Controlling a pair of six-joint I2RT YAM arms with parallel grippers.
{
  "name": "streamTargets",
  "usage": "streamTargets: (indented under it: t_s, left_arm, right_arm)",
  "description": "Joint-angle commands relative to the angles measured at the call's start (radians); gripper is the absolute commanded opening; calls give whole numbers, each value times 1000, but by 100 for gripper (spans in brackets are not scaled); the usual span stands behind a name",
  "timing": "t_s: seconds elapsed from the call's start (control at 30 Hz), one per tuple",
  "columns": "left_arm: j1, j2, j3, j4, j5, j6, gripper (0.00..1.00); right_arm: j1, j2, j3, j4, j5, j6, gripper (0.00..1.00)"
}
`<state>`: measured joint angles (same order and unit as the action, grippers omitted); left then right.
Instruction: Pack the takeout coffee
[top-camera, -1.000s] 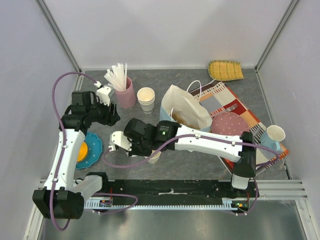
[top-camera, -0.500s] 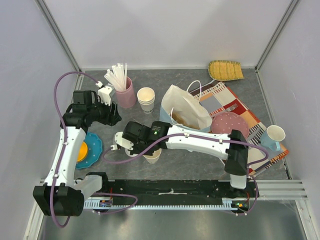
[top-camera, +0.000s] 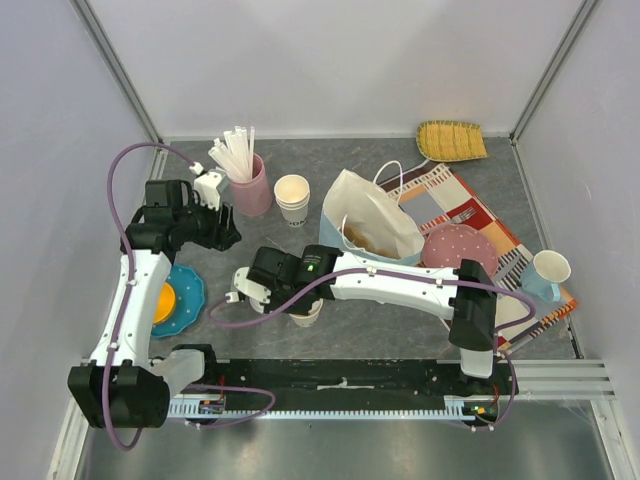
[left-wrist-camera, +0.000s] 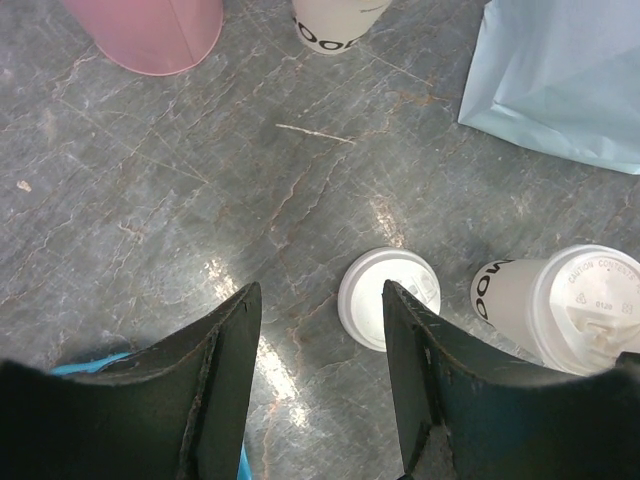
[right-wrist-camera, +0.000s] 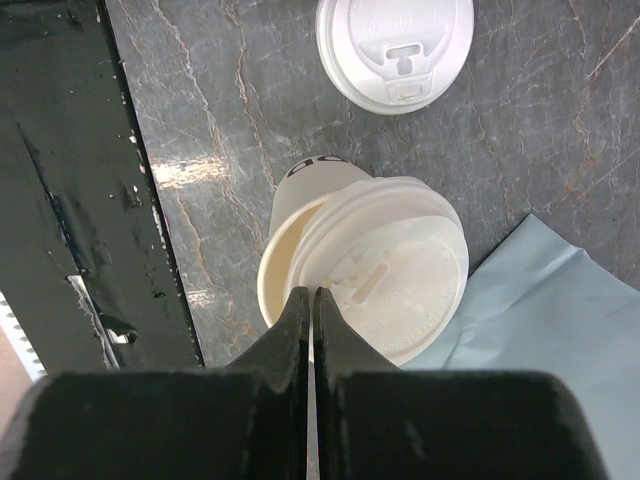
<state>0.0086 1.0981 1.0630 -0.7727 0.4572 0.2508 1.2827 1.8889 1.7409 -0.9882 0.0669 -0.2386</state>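
- Under the tips of the right gripper (right-wrist-camera: 312, 296) stands the takeout coffee (right-wrist-camera: 385, 265), upright on the desk (right-wrist-camera: 560, 130). Its long axis runs up and down, nearly along the fingers.
- This right gripper is closed, its two fingers pressed together with nothing between them. The tips are over the near edge of the lid, where the lid meets the cup rim. Whether they touch the lid I cannot tell.
- On the cup the lid is not centred. It sits shifted to the gripper's right, and on the left a crescent of the open cup shows. I judge that the lid is not fully seated.
- Ahead of the same fingertips, a little apart from the cup, a loose lid (right-wrist-camera: 395, 45) lies flat. Behind and to the right is a corner of the paper bag (right-wrist-camera: 545, 300), just beside the cup.
- Further off, the left gripper (left-wrist-camera: 319, 292) is open and holds nothing. Beyond the gap of its fingers the loose lid lies on the desk, and the coffee is outside its right finger, more to the right.
- So the right arm is clearly the nearer one. To lift the cup it must, I think, open first and come around the cup's side. With closed fingers it can only push down, and a push off the centre may tip the lid or the cup.
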Motion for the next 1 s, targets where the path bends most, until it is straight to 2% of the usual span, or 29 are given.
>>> streamTargets:
  t_s: [0.0,0.13,0.97]
  left_arm:
    - [18,2,31,13,31,-8,58]
    - [17,5,32,13,32,-5,59]
    - [22,19,38,13,38,-4,58]
  right_arm:
    - [4,-2,14,-21,-3,21,0]
    - [12,4,57,-76,39,21,0]
    - [58,-7,88,-90,109,22,0]
